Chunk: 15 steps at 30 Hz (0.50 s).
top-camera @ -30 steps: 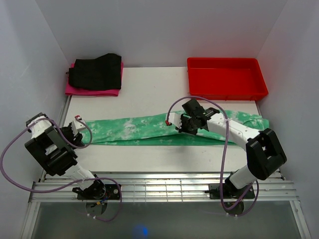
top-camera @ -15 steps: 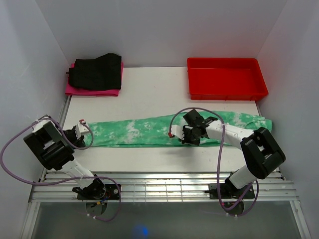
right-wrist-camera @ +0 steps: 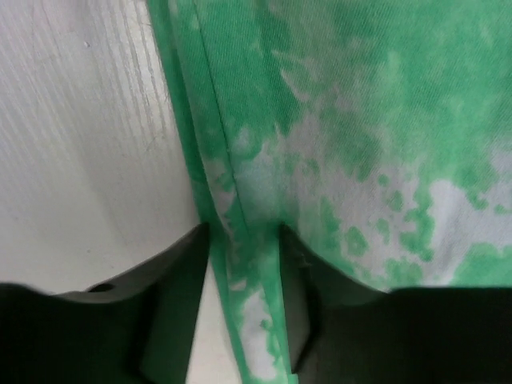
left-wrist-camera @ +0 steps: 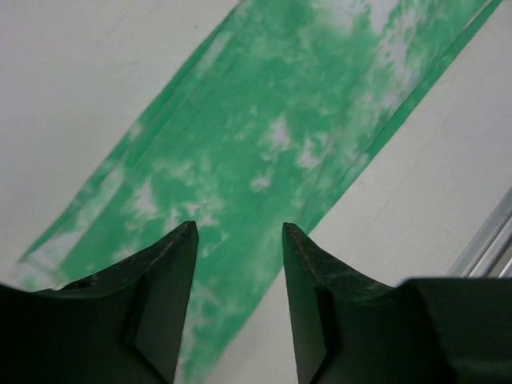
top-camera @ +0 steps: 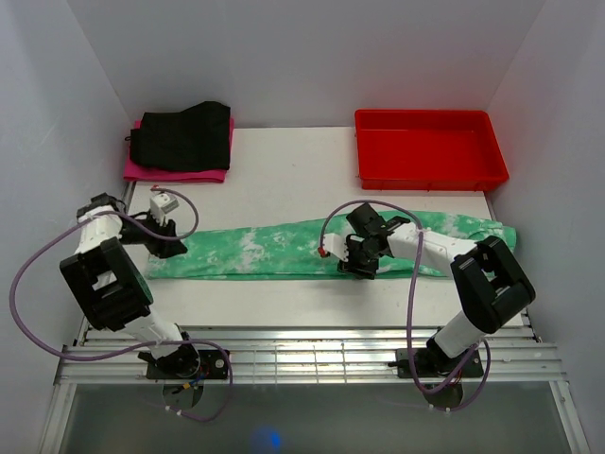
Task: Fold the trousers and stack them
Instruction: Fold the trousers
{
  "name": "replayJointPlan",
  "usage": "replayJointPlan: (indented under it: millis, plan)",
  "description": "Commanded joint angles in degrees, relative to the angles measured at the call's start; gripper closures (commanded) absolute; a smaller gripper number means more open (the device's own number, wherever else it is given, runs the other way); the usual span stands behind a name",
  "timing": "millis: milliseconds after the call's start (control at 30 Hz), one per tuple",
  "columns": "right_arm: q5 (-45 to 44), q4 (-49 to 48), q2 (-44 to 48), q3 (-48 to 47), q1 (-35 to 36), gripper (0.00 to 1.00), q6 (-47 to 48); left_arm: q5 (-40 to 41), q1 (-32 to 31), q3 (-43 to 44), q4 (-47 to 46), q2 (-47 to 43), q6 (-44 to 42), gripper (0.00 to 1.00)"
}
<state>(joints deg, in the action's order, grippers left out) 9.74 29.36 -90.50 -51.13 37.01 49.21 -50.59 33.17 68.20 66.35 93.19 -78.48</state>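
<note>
At the far-left corner of the table [top-camera: 284,180], a black garment [top-camera: 184,137] lies folded on a pink garment [top-camera: 175,175]. The pink edge shows along the near and left sides of the pile, close to the left wall.

Nearer, by the table's left edge, the left gripper [top-camera: 163,203] is raised off the surface, just on the far side of the trousers' left end. In its wrist view the left gripper [left-wrist-camera: 238,240] has its jaws spread wide with nothing between them. The cloth lies flat below, with bare table on both sides.

The trousers [top-camera: 274,251] lie in one long green-and-white band across the table's middle, reaching from near the left edge almost to the right edge. The left end sits a little nearer than the right. Bare table lies between the band and the far items, and a narrower bare strip separates its near edge from the metal rails [top-camera: 312,355].

Right of centre, the right gripper [top-camera: 354,257] is down on the band's near edge. The right wrist view shows the right gripper [right-wrist-camera: 244,240] with its jaws slightly apart, straddling the seamed hem of the trousers [right-wrist-camera: 360,120]. A sliver of table shows between one finger and the cloth, so nothing is clamped.

A red tray [top-camera: 430,180] fills the far-right corner, well apart from the band.
</note>
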Motion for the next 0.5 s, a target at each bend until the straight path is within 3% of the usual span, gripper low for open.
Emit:
replayJointPlan:
  millis: [0,67,100,167,333,467]
  plan:
    - [1.0,1.3,-0.3,-2.0,-0.5,0.48,-2.4,1.7,-4.3,-7.4,-12.4,-1.2,20.3,0.45]
    - [0.8,1.7,2.3,-3.5,-1.3,0.33,-4.3,4.0,-4.7,-9.2,-17.4,0.8,23.9,0.51]
    - [1.1,2.0,3.4,-4.1,-1.8,0.15,-4.9,5.2,-4.7,-10.4,-18.3,1.8,26.4,0.51]
    - [2.2,2.4,6.0,-5.7,-4.4,0.03,-6.8,8.8,-4.4,-10.8,-21.2,5.2,29.6,0.55]
    - [8.9,7.6,5.5,-11.4,-17.7,0.02,-10.0,14.5,-2.8,-8.3,-23.4,9.7,35.4,0.6]
    - [13.1,12.4,1.4,-13.6,-24.4,0.07,-10.3,17.1,1.6,-1.7,-21.5,13.4,36.1,0.61]
